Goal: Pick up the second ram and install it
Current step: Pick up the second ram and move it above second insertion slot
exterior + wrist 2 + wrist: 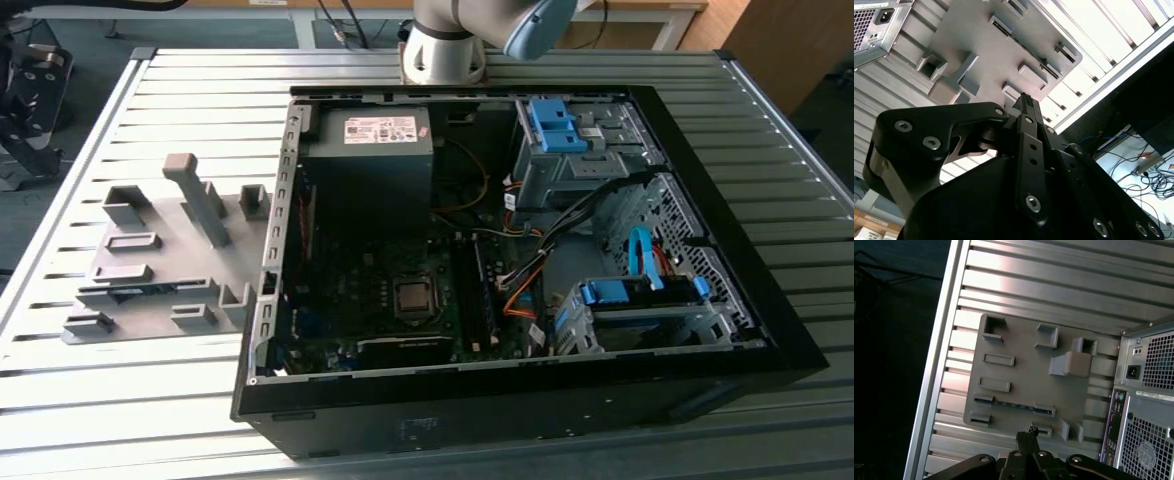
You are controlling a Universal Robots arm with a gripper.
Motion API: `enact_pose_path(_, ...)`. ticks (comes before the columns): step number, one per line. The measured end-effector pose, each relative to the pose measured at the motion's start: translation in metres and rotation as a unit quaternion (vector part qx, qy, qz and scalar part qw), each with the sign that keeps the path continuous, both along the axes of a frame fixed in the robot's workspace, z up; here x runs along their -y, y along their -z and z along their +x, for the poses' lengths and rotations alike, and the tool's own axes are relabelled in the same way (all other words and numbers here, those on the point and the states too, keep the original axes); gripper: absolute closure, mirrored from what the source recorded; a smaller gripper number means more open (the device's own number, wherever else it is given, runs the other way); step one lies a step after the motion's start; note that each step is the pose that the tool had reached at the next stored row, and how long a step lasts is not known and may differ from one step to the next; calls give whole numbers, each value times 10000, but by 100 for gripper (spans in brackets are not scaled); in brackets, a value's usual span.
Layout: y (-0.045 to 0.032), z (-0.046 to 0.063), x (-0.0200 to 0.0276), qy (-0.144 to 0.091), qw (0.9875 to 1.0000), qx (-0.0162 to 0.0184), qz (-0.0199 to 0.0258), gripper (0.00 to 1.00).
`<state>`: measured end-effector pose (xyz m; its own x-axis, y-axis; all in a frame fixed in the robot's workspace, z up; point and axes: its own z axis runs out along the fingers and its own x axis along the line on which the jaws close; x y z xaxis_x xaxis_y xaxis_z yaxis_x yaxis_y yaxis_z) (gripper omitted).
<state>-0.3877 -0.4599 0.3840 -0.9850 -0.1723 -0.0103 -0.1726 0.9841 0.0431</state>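
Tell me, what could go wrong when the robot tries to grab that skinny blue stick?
1. The second ram lies low in the grey fixture, between raised blocks. The tool, shut and well above it, might bump a block or pinch the stick crooked.
2. Inside the computer case, orange cables crowd close to the board's long slots, so the stick might snag on them going in.

You've got the second ram (pixel 1014 404) lying in the grey fixture plate (pixel 1024 371); gripper (pixel 1027 433), tips together, over the plate's edge; computer case (pixel 1149 390) beside the plate.
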Motion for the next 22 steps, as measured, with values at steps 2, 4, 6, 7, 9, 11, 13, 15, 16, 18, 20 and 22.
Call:
enact_pose_path(2,0,0,0,-52,10000,0,0,89)
enact_pose_path(4,1,0,0,-104,9999,0,0,89)
enact_pose_path(6,1,0,0,-155,9999,0,0,89)
enact_pose_path(7,1,0,0,-177,9998,0,0,89)
enact_pose_path(9,1,0,0,-213,9998,0,0,89)
enact_pose_path(11,1,0,0,-247,9997,0,0,89)
enact_pose_path(13,1,0,0,-283,9996,0,0,89)
enact_pose_path(15,2,0,0,-322,9995,0,0,89)
enact_pose_path(16,2,0,0,-341,9994,0,0,89)
enact_pose_path(18,2,0,0,-376,9993,0,0,89)
enact_pose_path(20,1,0,0,-406,9992,0,0,89)
enact_pose_path(22,1,0,0,-435,9991,0,0,89)
